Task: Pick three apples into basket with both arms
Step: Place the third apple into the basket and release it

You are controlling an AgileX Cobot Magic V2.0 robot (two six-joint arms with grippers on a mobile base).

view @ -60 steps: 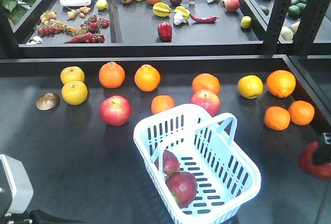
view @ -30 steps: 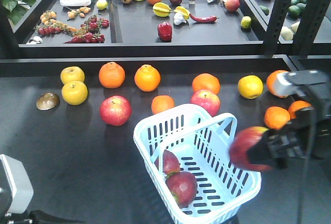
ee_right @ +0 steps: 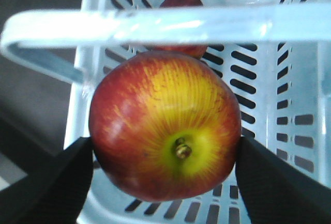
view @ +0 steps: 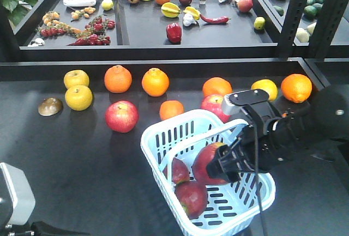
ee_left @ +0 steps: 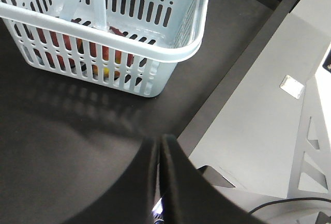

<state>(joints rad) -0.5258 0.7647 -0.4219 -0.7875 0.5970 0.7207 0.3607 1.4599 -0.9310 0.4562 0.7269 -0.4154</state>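
The pale blue basket [view: 256,195] stands at the table's front centre. Two dark red apples [view: 191,197] lie inside it, the second one [view: 178,170] just behind. My right gripper [view: 218,165] hangs over the basket's middle, opening around a third apple [view: 207,162]. In the right wrist view that apple [ee_right: 164,125] shows its yellow-green stem patch, between both black fingers [ee_right: 57,182], with the basket handle [ee_right: 155,25] above it. My left gripper [ee_left: 159,144] is shut and empty, low at the table's front, apart from the basket [ee_left: 170,53].
Oranges [view: 118,79], yellow apples [view: 78,97] and lighter red apples [view: 121,116] sit in rows behind the basket. A rear tray [view: 122,40] holds assorted fruit. A black post [view: 294,12] rises at the right. A grey ledge [ee_left: 269,125] borders the table front.
My right arm has swung in from the right with the apple, from beside the basket's right rim to over its middle. The left arm has not moved.
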